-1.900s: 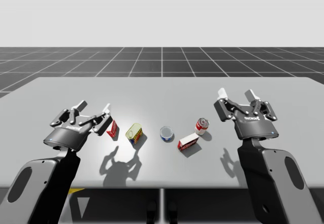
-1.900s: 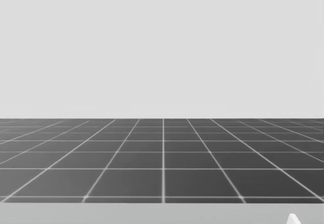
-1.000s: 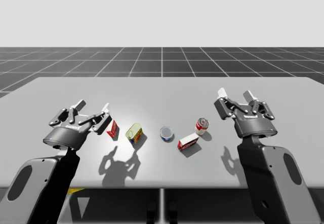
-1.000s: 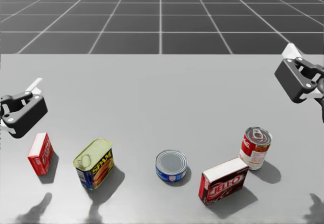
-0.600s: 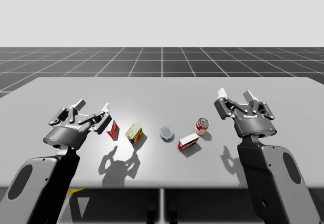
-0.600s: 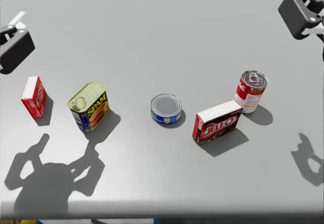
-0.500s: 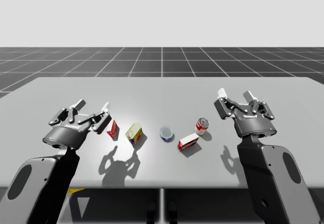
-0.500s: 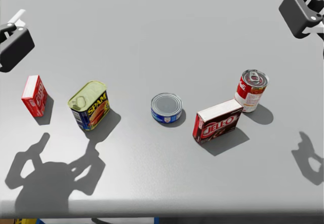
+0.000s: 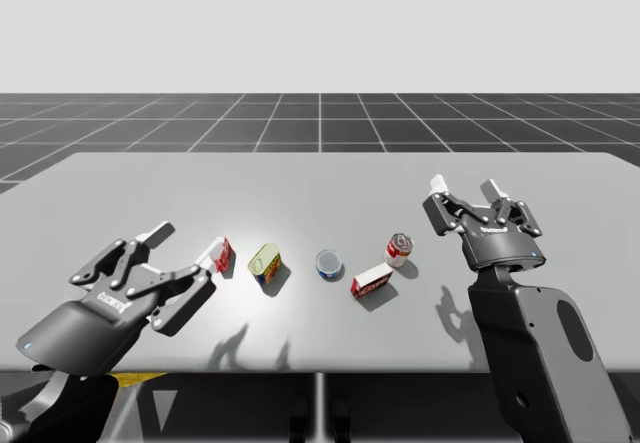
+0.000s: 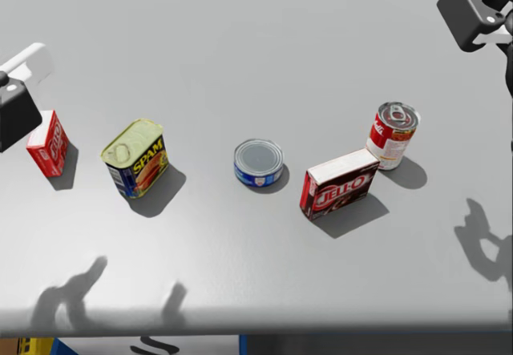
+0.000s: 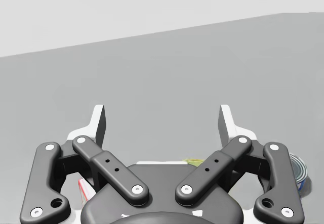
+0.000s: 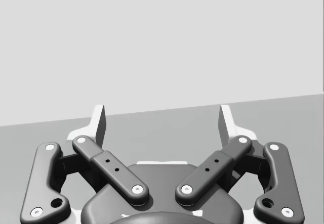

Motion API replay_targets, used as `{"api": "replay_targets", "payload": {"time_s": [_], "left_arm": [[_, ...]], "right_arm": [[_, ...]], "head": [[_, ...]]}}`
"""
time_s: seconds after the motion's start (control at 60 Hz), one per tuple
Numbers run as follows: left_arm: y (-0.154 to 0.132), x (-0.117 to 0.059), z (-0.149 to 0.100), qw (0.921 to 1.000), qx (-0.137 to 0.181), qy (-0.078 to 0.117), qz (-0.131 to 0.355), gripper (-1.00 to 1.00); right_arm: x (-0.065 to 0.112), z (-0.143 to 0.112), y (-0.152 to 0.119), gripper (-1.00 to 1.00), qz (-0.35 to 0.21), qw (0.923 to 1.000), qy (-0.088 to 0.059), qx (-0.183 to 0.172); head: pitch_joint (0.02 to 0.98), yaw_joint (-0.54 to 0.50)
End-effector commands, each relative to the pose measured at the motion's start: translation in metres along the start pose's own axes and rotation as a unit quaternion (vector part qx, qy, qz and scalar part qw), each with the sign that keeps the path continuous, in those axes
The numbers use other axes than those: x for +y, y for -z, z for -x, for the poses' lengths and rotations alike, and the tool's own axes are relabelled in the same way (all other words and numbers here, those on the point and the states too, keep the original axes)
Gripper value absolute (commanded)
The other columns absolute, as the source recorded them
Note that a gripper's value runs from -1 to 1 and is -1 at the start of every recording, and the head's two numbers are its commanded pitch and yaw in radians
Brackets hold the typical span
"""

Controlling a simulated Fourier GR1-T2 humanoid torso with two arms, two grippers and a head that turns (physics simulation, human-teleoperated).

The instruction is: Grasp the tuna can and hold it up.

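Grey table [image 9: 320, 178] is sitting over a dark grid floor with a pale blank backdrop. Your left arm is reaching in low at the near left corner. Its left gripper [image 9: 187, 242] is tilting forward over the table, fingers spread wide, gripping nothing, one fingertip close by the small box [image 10: 48, 144]. Your right arm is standing upright at the right. The right gripper [image 9: 465, 188] is pointing up and away, fingers apart, also gripping nothing. The tuna can [image 10: 258, 162] is sitting upright mid-table, between the tin [image 10: 135, 156] and the big box [image 10: 337, 183], apart from both. The soup can [image 10: 393, 135] is standing just behind the big box; can't tell if they're touching. Bare table is running across the whole far half and along the near edge in front of the row.
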Motion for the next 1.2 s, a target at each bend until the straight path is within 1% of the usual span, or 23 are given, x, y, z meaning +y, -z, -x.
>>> {"api": "replay_targets", "payload": {"time_s": [0.017, 0.067, 0.117, 0.133, 0.183, 0.233, 0.267, 0.317, 0.333, 0.383, 0.433, 0.467, 0.517, 0.55, 0.567, 0.6, 0.75, 0.833, 0.9, 0.95, 1.067, 1.117, 1.2], "left_arm": [[-0.03, -0.033, 0.006, 0.9985, 0.027, 0.0, 0.047, -1.0], [-0.038, -0.044, 0.012, 0.9977, 0.04, 0.0, 0.055, -1.0], [-0.042, -0.05, 0.017, 0.9968, 0.05, 0.001, 0.063, -1.0], [-0.045, -0.055, 0.021, 0.9965, 0.055, -0.001, 0.063, -1.0], [-0.048, -0.06, 0.026, 0.9957, 0.063, -0.009, 0.066, -1.0], [-0.052, -0.068, 0.036, 0.9941, 0.079, -0.01, 0.073, -1.0], [-0.054, -0.073, 0.042, 0.9933, 0.086, -0.02, 0.075, -1.0], [-0.055, -0.078, 0.047, 0.9924, 0.093, -0.015, 0.08, -1.0], [-0.057, -0.083, 0.053, 0.9916, 0.098, -0.013, 0.084, -1.0], [-0.058, -0.09, 0.059, 0.9897, 0.109, -0.019, 0.092, -1.0], [-0.058, -0.095, 0.064, 0.9889, 0.113, -0.02, 0.094, -1.0], [-0.058, -0.103, 0.07, 0.9866, 0.126, -0.026, 0.1, -1.0], [-0.056, -0.107, 0.074, 0.9859, 0.131, -0.024, 0.101, -1.0], [-0.055, -0.114, 0.079, 0.984, 0.142, -0.03, 0.104, -1.0], [-0.054, -0.115, 0.08, 0.9836, 0.144, -0.029, 0.105, -1.0], [-0.052, -0.119, 0.083, 0.9832, 0.148, -0.026, 0.103, -1.0], [-0.032, -0.127, 0.088, 0.9821, 0.156, -0.033, 0.1, -1.0], [-0.016, -0.132, 0.09, 0.9817, 0.16, -0.031, 0.099, -1.0], [-0.005, -0.136, 0.092, 0.9799, 0.167, -0.034, 0.103, -1.0], [0.005, -0.138, 0.095, 0.9795, 0.171, -0.028, 0.103, -1.0], [0.02, -0.142, 0.098, 0.9774, 0.183, -0.025, 0.103, -1.0], [0.028, -0.144, 0.1, 0.9776, 0.185, -0.017, 0.1, -1.0], [0.038, -0.145, 0.101, 0.9775, 0.188, -0.011, 0.095, -1.0]], "right_arm": [[0.0, 0.0, 0.0, -1.0, 0.001, 1.0, 0.0, 0.0], [-0.001, 0.0, 0.0, -1.0, 0.002, 1.0, 0.0, 0.0], [-0.001, 0.0, 0.0, -1.0, 0.002, 1.0, 0.0, -0.001], [-0.001, 0.0, 0.0, -1.0, 0.002, 1.0, 0.0, -0.001], [-0.001, 0.0, 0.0, -1.0, 0.002, 1.0, 0.0, -0.001], [-0.001, 0.0, 0.0, -1.0, 0.003, 1.0, 0.0, -0.002], [-0.002, 0.0, 0.001, -1.0, 0.003, 1.0, 0.0, -0.002], [-0.002, 0.0, 0.001, -1.0, 0.004, 1.0, 0.001, -0.002], [-0.002, 0.0, 0.001, -1.0, 0.003, 1.0, 0.0, -0.002], [-0.002, 0.0, 0.001, -1.0, 0.003, 1.0, 0.0, -0.002], [-0.002, 0.0, 0.001, -1.0, 0.003, 1.0, 0.0, -0.001], [-0.002, 0.0, 0.001, -1.0, 0.003, 1.0, 0.0, -0.002], [-0.002, 0.0, 0.001, -1.0, 0.003, 1.0, -0.001, -0.001], [-0.003, -0.001, 0.001, -1.0, 0.002, 1.0, -0.001, -0.001], [-0.003, -0.001, 0.001, -1.0, 0.002, 1.0, -0.001, -0.002], [-0.003, -0.001, 0.001, -1.0, 0.003, 1.0, 0.0, -0.002], [-0.003, -0.002, 0.001, -1.0, 0.003, 1.0, 0.0, -0.002], [-0.003, -0.001, 0.001, -1.0, 0.005, 1.0, -0.007, -0.003], [-0.003, -0.002, 0.001, -1.0, 0.005, 1.0, -0.007, -0.002], [-0.004, -0.002, 0.001, -1.0, 0.004, 1.0, -0.007, -0.002], [-0.005, -0.003, 0.001, -1.0, 0.004, 1.0, -0.005, -0.002], [-0.005, -0.003, 0.001, -1.0, 0.005, 1.0, -0.005, -0.002], [-0.005, -0.003, 0.0, -1.0, 0.005, 1.0, -0.006, -0.002]], "head": [[0.861, -0.03], [0.861, -0.03], [0.861, -0.03], [0.863, -0.03], [0.865, -0.03], [0.868, -0.03], [0.87, -0.04], [0.871, -0.04], [0.872, -0.04], [0.873, -0.04], [0.874, -0.04], [0.873, -0.04], [0.872, -0.04], [0.872, -0.04], [0.872, -0.04], [0.872, -0.04], [0.871, -0.04], [0.87, -0.04], [0.871, -0.04], [0.871, -0.04], [0.872, -0.04], [0.873, -0.04], [0.874, -0.05]]}}
